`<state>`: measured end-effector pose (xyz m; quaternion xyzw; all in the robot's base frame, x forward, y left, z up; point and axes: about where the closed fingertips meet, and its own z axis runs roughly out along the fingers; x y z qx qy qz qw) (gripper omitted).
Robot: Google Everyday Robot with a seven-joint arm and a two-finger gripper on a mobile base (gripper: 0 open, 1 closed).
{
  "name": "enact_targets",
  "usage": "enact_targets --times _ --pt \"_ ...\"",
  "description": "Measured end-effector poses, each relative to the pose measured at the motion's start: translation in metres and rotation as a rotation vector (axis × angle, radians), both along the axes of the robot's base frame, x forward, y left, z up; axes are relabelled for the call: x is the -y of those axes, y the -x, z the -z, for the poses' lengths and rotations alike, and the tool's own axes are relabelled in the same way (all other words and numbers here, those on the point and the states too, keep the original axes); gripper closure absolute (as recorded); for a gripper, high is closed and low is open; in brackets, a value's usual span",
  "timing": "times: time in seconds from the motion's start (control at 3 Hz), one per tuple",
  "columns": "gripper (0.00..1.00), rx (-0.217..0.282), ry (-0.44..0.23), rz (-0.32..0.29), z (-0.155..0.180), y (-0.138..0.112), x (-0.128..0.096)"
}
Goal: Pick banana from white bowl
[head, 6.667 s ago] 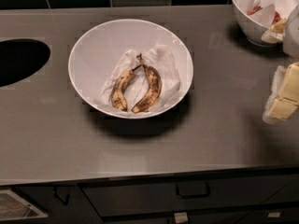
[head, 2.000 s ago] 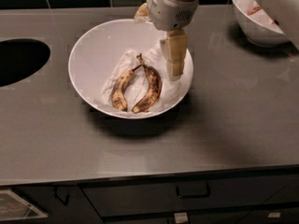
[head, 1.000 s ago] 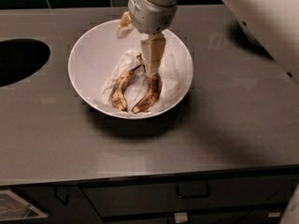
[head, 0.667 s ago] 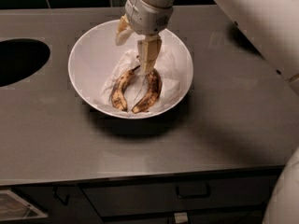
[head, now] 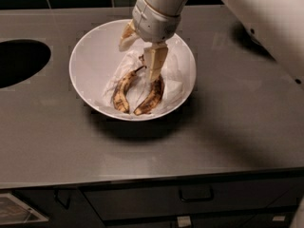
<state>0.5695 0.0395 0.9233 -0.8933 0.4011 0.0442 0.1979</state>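
The white bowl (head: 83, 70) sits mid-counter, lined with crumpled white paper. Two overripe bananas lie in it, their stem ends close together. The banana (head: 122, 93) is the slimmer, yellower left one. The fatter, darker one (head: 152, 98) lies to its right. My gripper (head: 141, 50) reaches down into the bowl from above and is open. One finger (head: 128, 34) stands over the bowl's far-left side. The other finger (head: 155, 63) is at the upper end of the darker banana, near the stems. Neither banana is lifted.
A dark round hole (head: 19, 61) is cut in the grey counter (head: 228, 127) at the left. My arm (head: 266, 18) covers the back right corner. Drawers with handles (head: 194, 194) run below the counter's front edge.
The gripper has moved from the bowl's right side leftward and lower, so its near finger now stands at the stem end of the bananas. The bananas have not moved.
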Motion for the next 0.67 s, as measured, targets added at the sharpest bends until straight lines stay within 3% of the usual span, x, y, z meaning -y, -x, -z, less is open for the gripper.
enact_targets --times 0.67 --pt "0.29 -0.03 0.0 -0.048 0.0081 -0.01 -0.0152"
